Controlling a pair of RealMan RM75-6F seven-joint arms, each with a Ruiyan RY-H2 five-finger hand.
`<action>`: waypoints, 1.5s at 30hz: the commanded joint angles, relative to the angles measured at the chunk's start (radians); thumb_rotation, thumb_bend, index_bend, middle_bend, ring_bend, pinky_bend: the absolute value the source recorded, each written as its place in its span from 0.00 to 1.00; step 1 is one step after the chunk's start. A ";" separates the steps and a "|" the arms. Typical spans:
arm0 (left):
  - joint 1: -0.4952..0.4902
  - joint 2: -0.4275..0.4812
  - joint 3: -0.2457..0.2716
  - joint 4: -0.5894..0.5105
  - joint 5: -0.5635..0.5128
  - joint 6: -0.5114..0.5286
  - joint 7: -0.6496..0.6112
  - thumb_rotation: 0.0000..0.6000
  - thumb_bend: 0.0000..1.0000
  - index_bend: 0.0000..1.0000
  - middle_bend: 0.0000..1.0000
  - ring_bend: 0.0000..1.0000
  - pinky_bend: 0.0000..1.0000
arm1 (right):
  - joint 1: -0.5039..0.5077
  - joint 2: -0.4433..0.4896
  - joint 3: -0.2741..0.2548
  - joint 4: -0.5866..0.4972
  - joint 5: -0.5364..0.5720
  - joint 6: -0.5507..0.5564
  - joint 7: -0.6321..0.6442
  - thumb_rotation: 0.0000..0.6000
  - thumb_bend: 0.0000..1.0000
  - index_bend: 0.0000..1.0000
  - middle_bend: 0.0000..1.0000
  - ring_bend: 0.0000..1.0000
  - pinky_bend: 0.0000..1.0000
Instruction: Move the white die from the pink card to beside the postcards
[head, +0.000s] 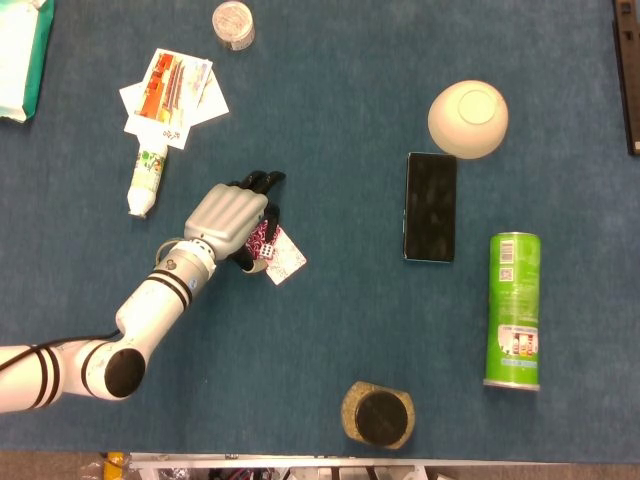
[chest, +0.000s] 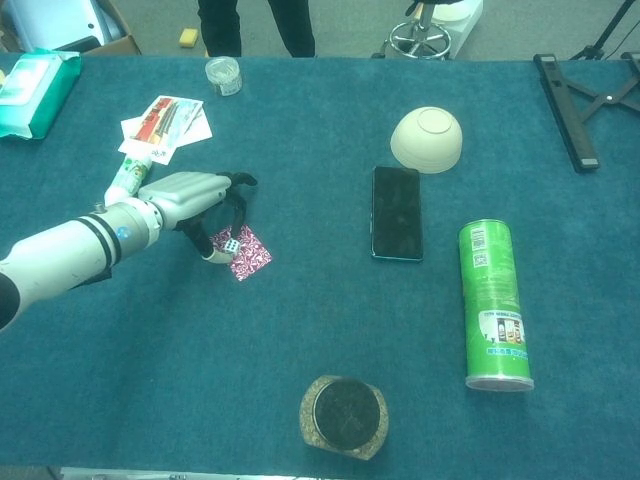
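left hand (head: 228, 217) arched over pink card (head: 284, 256), dark fingers (head: 262, 182) curled above it | white die (head: 267, 252) on card, at thumb tip | postcards (head: 172, 92) near counter's far-left corner, tube (head: 147, 172) just below | right hand unseen | phone (head: 431, 207), bowl (head: 467, 119), green can (head: 513, 310) toward right edge
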 joint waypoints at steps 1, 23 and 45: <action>-0.002 -0.003 0.000 0.003 0.000 -0.001 -0.002 1.00 0.17 0.56 0.04 0.04 0.18 | -0.001 0.001 0.000 -0.001 0.000 0.001 0.000 1.00 0.00 0.55 0.41 0.43 0.57; -0.010 -0.005 0.016 0.020 -0.004 -0.013 -0.009 1.00 0.29 0.61 0.04 0.02 0.18 | -0.009 0.004 0.003 0.003 0.002 0.010 0.008 1.00 0.00 0.55 0.41 0.43 0.57; 0.066 0.182 0.026 -0.211 0.155 0.212 0.042 1.00 0.29 0.65 0.04 0.02 0.18 | -0.017 0.012 0.006 -0.013 -0.009 0.028 0.000 1.00 0.00 0.55 0.41 0.43 0.57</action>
